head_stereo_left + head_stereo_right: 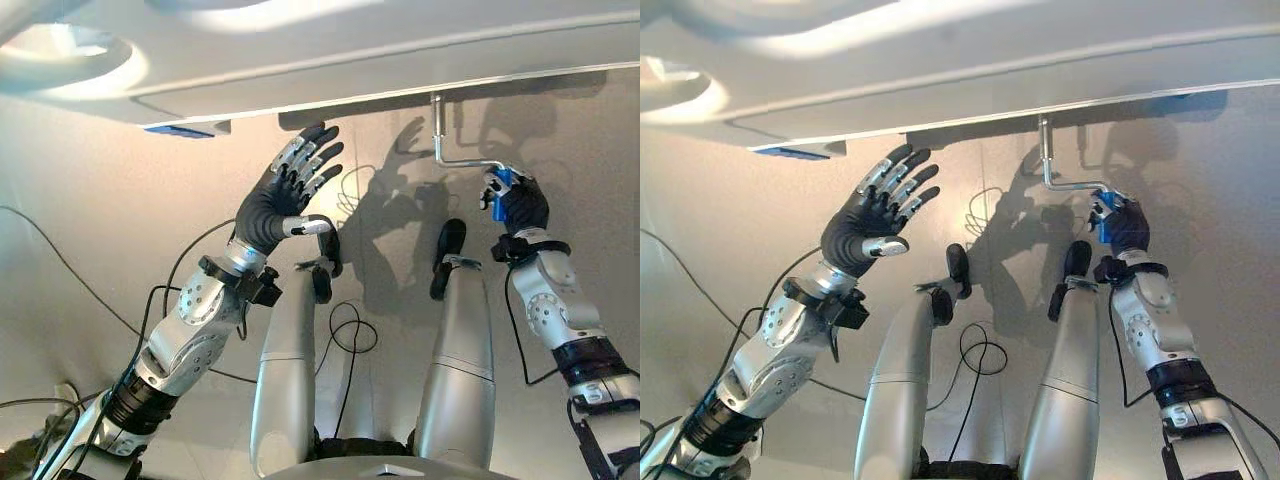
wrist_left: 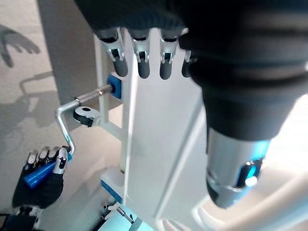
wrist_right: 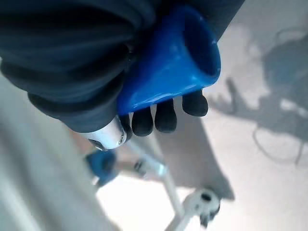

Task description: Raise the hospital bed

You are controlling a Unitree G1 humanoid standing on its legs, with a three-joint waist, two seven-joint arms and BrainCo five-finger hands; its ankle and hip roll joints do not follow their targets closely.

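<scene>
A silver crank (image 1: 452,160) hangs from the underside of the white hospital bed frame (image 1: 330,60), bent sideways to a blue handle (image 1: 502,183). My right hand (image 1: 520,205) is shut on that blue handle (image 3: 163,72), its fingers curled round it; the left wrist view shows the same grip on the blue handle (image 2: 38,174) from the same side of the bed. My left hand (image 1: 285,195) is raised below the bed's edge to the left of the crank, fingers spread and straight, holding nothing and touching nothing.
A blue fitting (image 1: 180,131) sits under the bed frame at the left. The crank shaft enters a blue bushing (image 2: 113,89) on the white frame, next to a small castor-like bracket (image 2: 86,114). A pale floor (image 1: 100,230) lies below.
</scene>
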